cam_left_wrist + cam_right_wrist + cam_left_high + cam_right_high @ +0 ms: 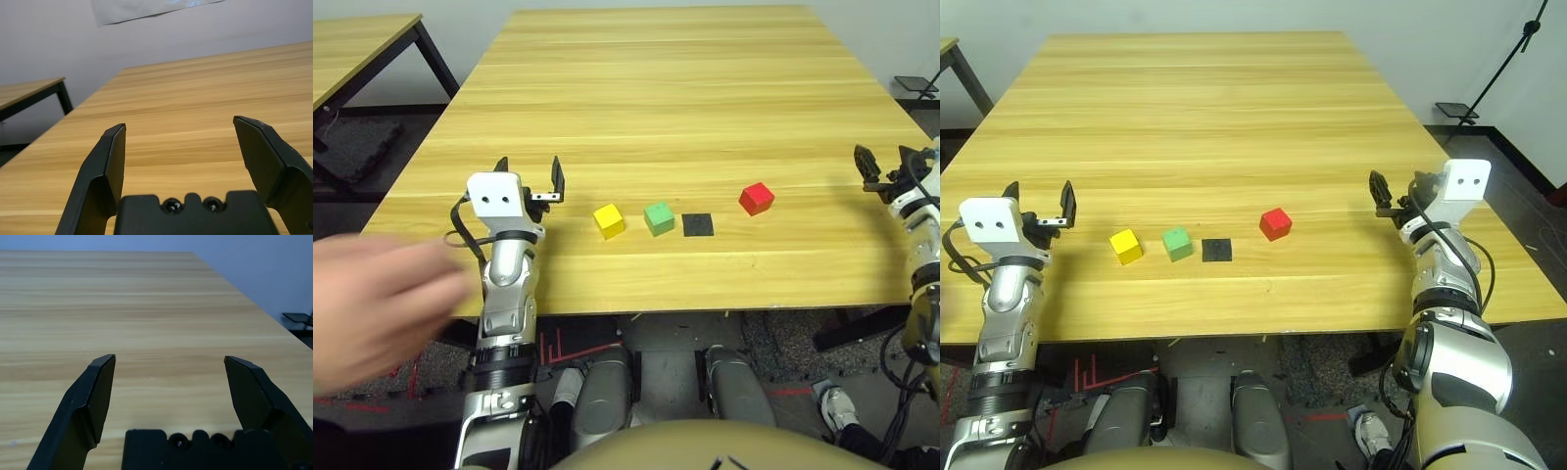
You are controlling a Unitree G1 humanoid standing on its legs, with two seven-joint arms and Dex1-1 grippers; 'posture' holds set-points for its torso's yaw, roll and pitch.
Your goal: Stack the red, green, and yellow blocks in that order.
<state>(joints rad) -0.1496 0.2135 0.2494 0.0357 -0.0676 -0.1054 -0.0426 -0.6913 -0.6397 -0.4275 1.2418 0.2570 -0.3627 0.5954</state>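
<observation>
Three cubes, one of each colour, sit apart on the wooden table (705,88) near its front edge: yellow block (609,220), green block (659,217) at its 3 o'clock, then one flat black square patch (697,225), and red block (756,199) at the patch's 2 o'clock; left gripper (530,174) and right gripper (1393,193) each stand spread wide, holding and touching nothing; one blurred person's hand (372,304) shows at 8 o'clock.

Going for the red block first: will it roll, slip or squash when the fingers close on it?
The red block is a flat-faced cube resting on the table, so it should slide rather than roll. Its matte faces probably grip well. It looks rigid and small, likely light. It sits turned at an angle, so an off-square pinch may twist it.
</observation>
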